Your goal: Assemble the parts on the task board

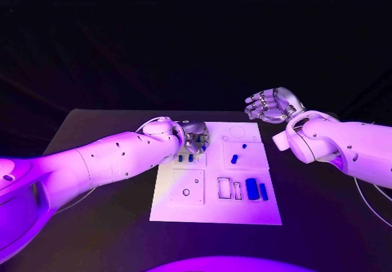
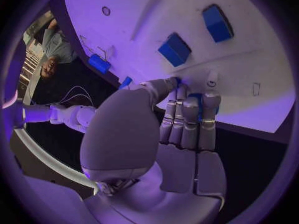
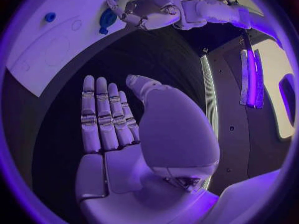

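Note:
The white task board (image 1: 214,205) lies in the middle of the table. My left hand (image 1: 192,137) hovers low over its far left part. In the left wrist view the thumb and fingers (image 2: 187,115) pinch a small blue part (image 2: 196,101), mostly hidden behind them. The right wrist view shows that left hand (image 3: 148,11) with blue (image 3: 107,19) at its fingertips. Two blue parts (image 1: 185,158) stand just in front of it, two (image 1: 234,158) at mid board, two more (image 1: 256,190) near the right edge. My right hand (image 1: 273,105) is raised beyond the far right corner, fingers (image 3: 102,115) straight and holding nothing.
Outlined slots (image 1: 224,187) and a small hole (image 1: 186,192) mark the near half of the board. Dark table (image 1: 98,226) surrounds it on all sides. My right forearm (image 1: 343,148) hangs over the table to the right of the board.

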Robot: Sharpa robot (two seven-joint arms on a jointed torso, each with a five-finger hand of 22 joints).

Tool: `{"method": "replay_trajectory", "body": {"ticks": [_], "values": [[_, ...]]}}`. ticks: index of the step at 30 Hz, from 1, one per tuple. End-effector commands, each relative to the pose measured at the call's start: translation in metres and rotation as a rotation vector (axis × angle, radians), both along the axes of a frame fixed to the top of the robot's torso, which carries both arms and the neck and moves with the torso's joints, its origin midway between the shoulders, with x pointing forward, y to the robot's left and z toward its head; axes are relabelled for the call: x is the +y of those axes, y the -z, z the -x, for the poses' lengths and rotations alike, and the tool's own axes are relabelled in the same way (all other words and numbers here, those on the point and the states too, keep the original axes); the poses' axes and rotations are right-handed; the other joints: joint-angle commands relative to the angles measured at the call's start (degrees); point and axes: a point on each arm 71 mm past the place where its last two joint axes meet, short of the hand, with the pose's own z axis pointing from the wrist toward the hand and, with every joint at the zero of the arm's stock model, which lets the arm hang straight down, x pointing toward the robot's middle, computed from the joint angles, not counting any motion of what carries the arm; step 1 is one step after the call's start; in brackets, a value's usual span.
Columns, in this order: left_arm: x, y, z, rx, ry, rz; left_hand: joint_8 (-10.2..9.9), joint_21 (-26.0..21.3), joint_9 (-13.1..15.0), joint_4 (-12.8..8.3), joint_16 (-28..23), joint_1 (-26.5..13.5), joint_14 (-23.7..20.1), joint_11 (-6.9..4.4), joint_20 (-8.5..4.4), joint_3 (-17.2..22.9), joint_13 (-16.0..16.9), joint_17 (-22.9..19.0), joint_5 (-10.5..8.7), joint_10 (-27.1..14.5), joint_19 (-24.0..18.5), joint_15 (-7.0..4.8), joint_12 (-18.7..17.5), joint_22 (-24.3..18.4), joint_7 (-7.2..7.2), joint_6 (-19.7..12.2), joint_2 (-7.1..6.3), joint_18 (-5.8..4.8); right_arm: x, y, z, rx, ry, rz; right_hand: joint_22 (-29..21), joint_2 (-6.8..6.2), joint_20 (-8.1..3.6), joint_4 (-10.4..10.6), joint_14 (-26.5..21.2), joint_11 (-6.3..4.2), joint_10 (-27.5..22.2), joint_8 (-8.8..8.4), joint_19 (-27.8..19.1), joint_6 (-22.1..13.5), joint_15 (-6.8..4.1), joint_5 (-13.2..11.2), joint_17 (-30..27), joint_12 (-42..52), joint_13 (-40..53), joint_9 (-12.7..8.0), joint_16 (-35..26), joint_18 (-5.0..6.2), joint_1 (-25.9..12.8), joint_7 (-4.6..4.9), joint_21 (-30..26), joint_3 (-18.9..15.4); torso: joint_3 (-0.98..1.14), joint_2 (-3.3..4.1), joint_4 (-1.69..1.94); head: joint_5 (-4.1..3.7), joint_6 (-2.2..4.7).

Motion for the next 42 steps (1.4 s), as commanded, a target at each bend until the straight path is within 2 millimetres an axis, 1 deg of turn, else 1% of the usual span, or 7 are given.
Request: {"method": "replay_trajectory", "body": {"ticks": [1,8,14,16,22,32,42], "values": [[0.0,0.008,0.002,0.029,0.002,-0.033,-0.2,0.4,0.1,0.1,0.2,-0.7,0.4,0.16,0.04,0.1,-0.1,0.1,-0.27,0.4,0.3,-0.02,-0.3,0.1,0.12,0.5,0.03,-0.79,0.002,0.0,0.001,-0.004,-0.016,0.0,-0.1,-0.01,0.27,0.2,0.3,0.13,0.3,-0.16,-0.2,0.4,0.07,-0.3,-0.1,-0.4,0.0,-0.1,-0.4,0.13,-0.6,0.0,0.1,0.2,0.03,0.01,0.0,-0.05,-0.09],[-0.001,0.012,0.003,0.033,0.0,-0.044,0.0,1.0,0.4,-0.1,0.9,-1.3,1.1,-0.09,0.03,-0.1,0.0,0.9,-0.32,1.0,1.0,-0.15,-0.1,0.8,-0.1,1.6,0.4,-0.96,0.003,-0.001,0.001,-0.004,-0.018,-0.001,-0.1,-0.01,0.27,0.2,0.3,0.13,0.3,-0.16,-0.2,0.4,0.07,-0.3,-0.1,-0.4,0.0,-0.1,-0.4,0.13,-0.6,0.0,0.1,0.2,0.04,0.04,-0.01,-0.12,-0.26],[-0.001,0.012,0.002,0.02,-0.005,-0.035,0.5,3.3,1.0,-1.1,3.0,-1.4,4.3,-1.26,-0.64,-0.1,0.9,4.8,-0.28,4.2,3.7,-1.13,1.0,3.1,-0.83,4.2,1.77,-1.56,0.003,-0.001,0.001,-0.005,-0.017,-0.001,-0.1,0.0,0.3,0.2,0.3,0.12,0.4,-0.15,-0.2,0.5,0.08,-0.3,-0.1,-0.4,0.0,-0.1,-0.4,0.14,-0.8,-0.01,0.1,0.3,0.02,-0.06,0.0,-0.16,-0.32],[-0.001,0.011,0.002,0.015,-0.006,-0.03,0.5,3.4,1.1,-1.2,3.1,-1.4,4.4,-1.3,-0.69,-0.1,0.9,4.9,-0.26,4.3,3.7,-1.18,1.0,3.2,-0.86,4.3,1.87,-1.58,0.003,-0.001,0.001,-0.005,-0.017,-0.001,-0.1,0.0,0.3,0.2,0.3,0.12,0.4,-0.15,-0.2,0.5,0.08,-0.3,-0.1,-0.4,0.0,-0.1,-0.4,0.14,-0.8,-0.01,0.1,0.3,0.04,-0.08,0.02,-0.12,-0.31],[-0.001,0.01,0.002,-0.005,-0.014,-0.001,0.4,3.4,1.1,-1.2,3.1,-1.5,4.5,-1.33,-0.76,-0.1,0.9,5.0,-0.25,4.4,3.8,-1.23,0.9,3.2,-0.88,4.5,1.96,-1.58,0.003,-0.001,0.001,-0.006,-0.017,-0.001,-0.1,0.0,0.3,0.2,0.3,0.12,0.4,-0.15,-0.2,0.5,0.08,-0.3,-0.1,-0.4,0.0,-0.1,-0.4,0.14,-0.8,-0.01,0.1,0.3,0.02,-0.09,0.02,-0.12,-0.24],[0.002,0.004,0.003,-0.038,-0.028,0.068,0.2,3.8,1.2,-1.3,3.4,-1.8,5.0,-1.29,-0.89,-0.1,0.8,5.7,-0.21,4.5,4.3,-1.26,0.4,3.6,-0.82,4.8,1.87,-1.71,0.002,-0.001,0.001,-0.009,-0.014,0.0,-0.2,0.06,0.32,0.3,0.3,0.1,0.4,-0.14,-0.2,0.6,0.08,-0.3,-0.1,-0.4,0.0,-0.1,-0.4,0.15,-1.0,-0.04,0.0,0.3,0.0,-0.13,0.05,-0.12,0.21],[0.014,-0.014,0.007,-0.044,-0.047,0.15,-0.2,4.1,1.2,-1.4,3.5,-2.0,5.4,-1.23,-0.95,0.0,0.7,5.9,-0.19,4.7,4.7,-1.24,-0.2,3.9,-0.74,4.8,1.73,-1.81,0.0,-0.001,0.0,-0.011,-0.01,0.001,-0.2,0.06,0.32,0.3,0.3,0.1,0.4,-0.14,-0.2,0.6,0.08,-0.3,-0.1,-0.4,0.0,-0.1,-0.4,0.15,-1.0,-0.04,0.0,0.3,0.01,-0.24,0.08,-0.13,0.48]]}}
